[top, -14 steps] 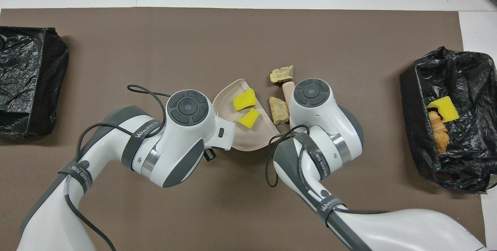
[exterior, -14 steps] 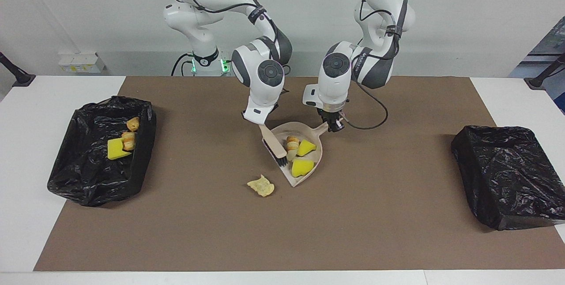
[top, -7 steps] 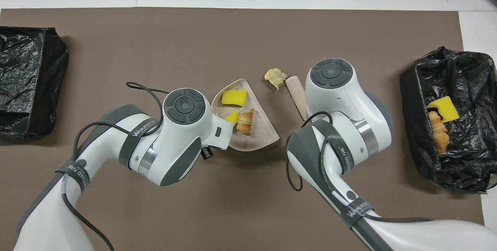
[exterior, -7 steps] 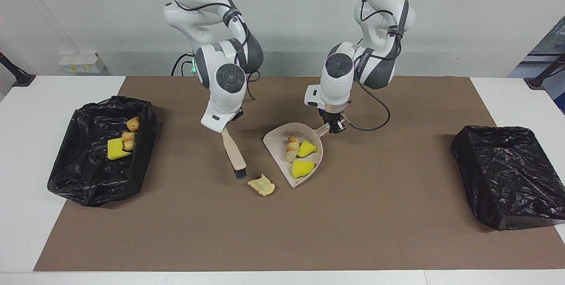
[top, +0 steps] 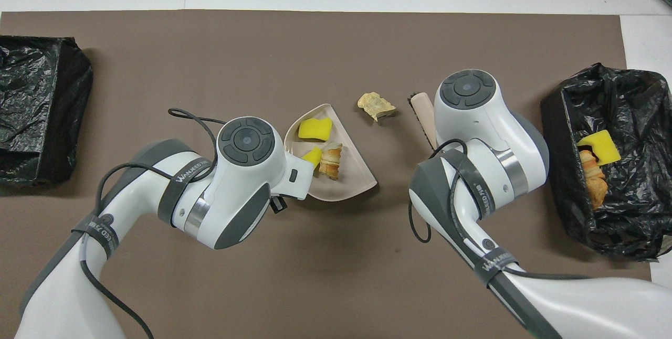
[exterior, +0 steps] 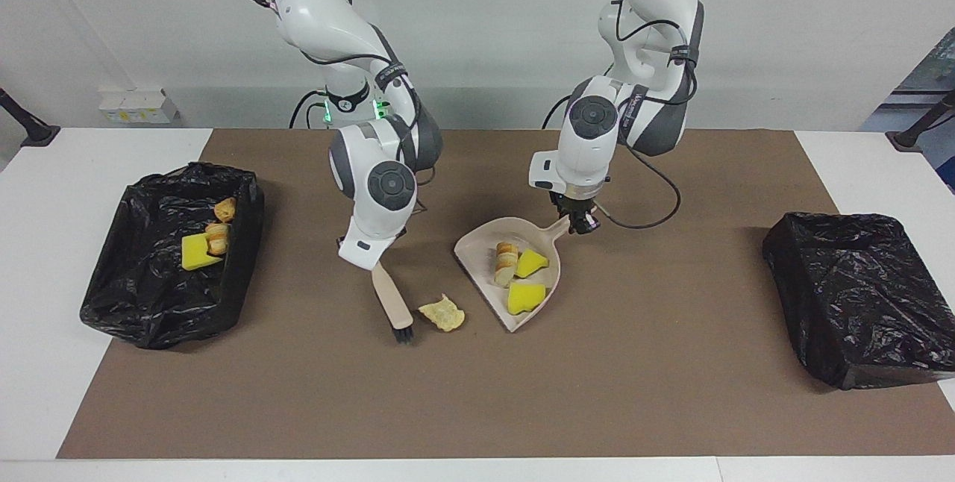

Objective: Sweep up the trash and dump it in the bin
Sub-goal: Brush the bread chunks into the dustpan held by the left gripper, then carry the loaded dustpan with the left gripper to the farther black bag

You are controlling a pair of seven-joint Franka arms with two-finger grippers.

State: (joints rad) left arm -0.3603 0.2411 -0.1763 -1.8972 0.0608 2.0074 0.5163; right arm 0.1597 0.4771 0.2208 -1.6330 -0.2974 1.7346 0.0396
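The right gripper is clamped on the handle of a small brush, which slants down so its dark bristles sit low over the brown mat, at about eight o'clock from the one loose piece of trash, a pale crumpled lump just beside the bristles. Across that lump, at its two o'clock in the facing view, lies the beige dustpan; whether its open lip touches the mat cannot be told. The left gripper pinches the dustpan's short handle at the pan's one o'clock corner. In the pan lie three pieces: two yellow sponge chunks and a beige-orange lumpy bit, the lumpy bit at ten o'clock from the larger chunk. In the overhead view the brush pokes out from under the right wrist at three o'clock from the loose lump, with the dustpan at seven o'clock from it. Toward the right arm's end of the table stands a black-lined bin holding a yellow chunk and two orange bits. A second black-lined bin stands at the left arm's end.
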